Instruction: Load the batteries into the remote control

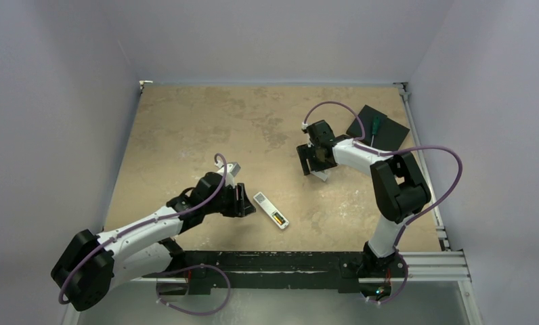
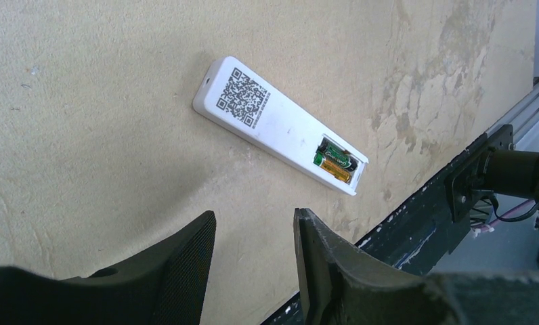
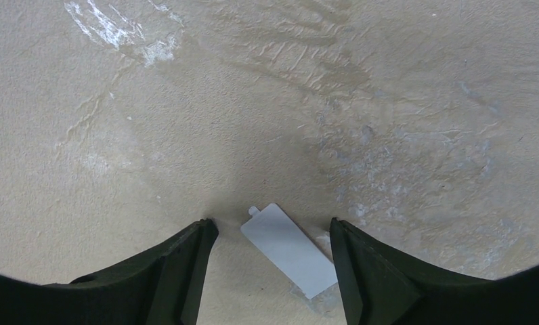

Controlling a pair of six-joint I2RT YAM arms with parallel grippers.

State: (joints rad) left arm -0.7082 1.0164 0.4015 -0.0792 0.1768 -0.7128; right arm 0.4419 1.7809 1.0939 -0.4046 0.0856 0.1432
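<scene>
The remote control [image 2: 280, 125] lies face down on the tan table [image 1: 185, 135], with its battery recess uncovered at the end nearer the arm bases. Both batteries [image 2: 336, 161] sit side by side in that recess, one dark with green, one gold-orange. Just left of the remote, the left gripper [image 2: 253, 261] has its jaws partly apart and holds nothing. Well to the remote's far right, the right gripper [image 3: 272, 225] stands wide, straddling a flat white battery cover [image 3: 288, 250] without clamping it.
</scene>
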